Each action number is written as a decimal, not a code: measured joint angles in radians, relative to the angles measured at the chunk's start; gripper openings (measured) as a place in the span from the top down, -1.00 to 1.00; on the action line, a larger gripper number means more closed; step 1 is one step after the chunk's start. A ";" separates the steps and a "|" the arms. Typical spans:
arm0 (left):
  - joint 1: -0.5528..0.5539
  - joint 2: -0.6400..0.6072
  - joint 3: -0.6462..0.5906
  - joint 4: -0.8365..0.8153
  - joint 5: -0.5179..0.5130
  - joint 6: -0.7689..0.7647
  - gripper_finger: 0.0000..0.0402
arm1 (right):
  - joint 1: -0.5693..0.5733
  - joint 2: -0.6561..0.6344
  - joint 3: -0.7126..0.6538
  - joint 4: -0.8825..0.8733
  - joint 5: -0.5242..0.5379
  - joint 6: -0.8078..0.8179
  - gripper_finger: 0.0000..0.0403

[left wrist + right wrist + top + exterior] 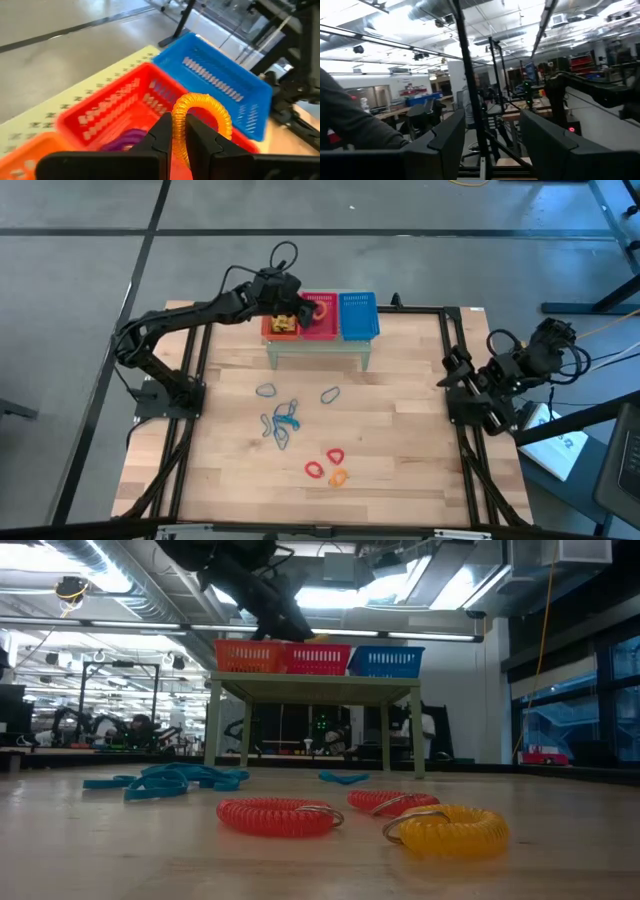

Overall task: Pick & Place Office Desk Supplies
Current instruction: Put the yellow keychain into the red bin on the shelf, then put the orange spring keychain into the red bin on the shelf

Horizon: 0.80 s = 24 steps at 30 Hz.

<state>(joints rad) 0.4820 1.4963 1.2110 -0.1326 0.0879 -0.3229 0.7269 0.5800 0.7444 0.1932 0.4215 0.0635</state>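
Wooden bench (400,430) carries about ten loose loops (280,423) mid-table; my left gripper (178,131) clenches an orange coil (202,112) over the red basket (322,327) at the far edge; right gripper (490,145) idles released.

Orange coil loop (202,117) pinched in dark left gripper (178,137), red mesh basket (112,107), blue mesh basket (220,80), orange basket (247,656), what looked like a purple loop (125,140) inside the red one, pale green stand (318,348), blue loops (281,420), red coils (277,816), yellow-orange coil (450,830), light wood table (400,440).

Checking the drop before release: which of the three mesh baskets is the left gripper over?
The red mesh basket, the middle one. The left gripper holds an orange coil loop above it.
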 joint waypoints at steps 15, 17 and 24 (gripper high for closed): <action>0.018 0.000 0.000 -0.006 0.006 0.021 0.27 | -0.001 0.000 0.000 0.000 0.092 0.001 0.05; 0.018 0.000 0.000 0.014 0.006 0.013 0.18 | -0.002 0.001 0.000 0.000 0.095 0.000 0.05; -0.057 -0.026 0.029 0.134 0.057 -0.003 0.08 | -0.020 0.001 0.000 0.000 0.088 0.000 0.05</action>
<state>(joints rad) 0.4249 1.4700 1.2403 0.0019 0.1452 -0.3264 0.7066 0.5808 0.7444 0.1932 0.5096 0.0634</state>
